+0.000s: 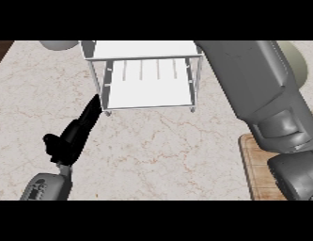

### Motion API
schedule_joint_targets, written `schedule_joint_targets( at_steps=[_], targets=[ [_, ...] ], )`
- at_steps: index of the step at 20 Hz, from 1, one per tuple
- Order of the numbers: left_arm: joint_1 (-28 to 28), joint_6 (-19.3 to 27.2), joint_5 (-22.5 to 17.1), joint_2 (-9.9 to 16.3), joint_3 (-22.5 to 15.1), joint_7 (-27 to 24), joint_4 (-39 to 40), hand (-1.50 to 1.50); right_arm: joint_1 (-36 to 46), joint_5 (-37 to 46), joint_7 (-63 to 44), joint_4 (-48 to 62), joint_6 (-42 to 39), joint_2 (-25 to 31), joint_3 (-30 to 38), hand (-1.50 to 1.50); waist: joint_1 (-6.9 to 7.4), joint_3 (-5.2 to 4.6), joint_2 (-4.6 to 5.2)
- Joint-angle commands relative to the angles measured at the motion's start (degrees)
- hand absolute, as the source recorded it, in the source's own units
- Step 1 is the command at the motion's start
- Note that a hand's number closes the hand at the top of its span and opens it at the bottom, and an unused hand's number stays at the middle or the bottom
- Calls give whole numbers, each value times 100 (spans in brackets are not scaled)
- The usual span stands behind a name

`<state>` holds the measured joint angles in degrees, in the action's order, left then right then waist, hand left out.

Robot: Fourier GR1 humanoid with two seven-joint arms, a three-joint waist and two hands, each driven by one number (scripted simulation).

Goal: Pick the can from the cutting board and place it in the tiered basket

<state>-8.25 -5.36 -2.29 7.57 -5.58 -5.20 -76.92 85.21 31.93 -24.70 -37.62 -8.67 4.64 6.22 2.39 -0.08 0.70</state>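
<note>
The tiered basket (pixel 148 80), a white wire-frame rack with flat shelves, stands at the back middle of the counter. The wooden cutting board (pixel 254 165) shows only as a strip at the lower right, mostly hidden by my right forearm (pixel 263 89). That forearm rises from the lower right past the basket's right side to the top of the view, and its hand is cut off there. No can shows anywhere. My left hand (pixel 72 136) lies at the lower left, open, its straight fingers pointing up at the basket's front left leg.
A grey rounded object (pixel 58 44) sits at the back left next to the basket. A pale greenish round object (pixel 296 61) peeks out behind my right forearm at the back right. Dark floor shows beyond the marble counter's (pixel 166 150) left edge.
</note>
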Motion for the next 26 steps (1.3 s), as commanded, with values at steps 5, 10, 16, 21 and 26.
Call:
schedule_joint_targets(
  at_steps=[5,10,16,21,26],
  targets=[
    [147,-148,39,37,-1,-295,90,0,367,7,709,1310,750,-452,181,150,88,-5,43],
    [-396,287,234,-390,-119,112,293,0,719,-536,679,1686,668,-460,433,150,23,-2,38],
    [-69,46,111,-109,-4,53,23,0,823,-1557,-380,2162,536,-463,998,150,39,-1,-10],
    [116,-61,98,-114,-94,64,-197,0,1079,-2102,-538,2357,797,-464,1241,-150,84,-1,-14],
    [118,-122,65,-1,27,62,-150,0,928,-1851,-9,2117,1924,-440,1192,-150,29,-2,6]
  ],
)
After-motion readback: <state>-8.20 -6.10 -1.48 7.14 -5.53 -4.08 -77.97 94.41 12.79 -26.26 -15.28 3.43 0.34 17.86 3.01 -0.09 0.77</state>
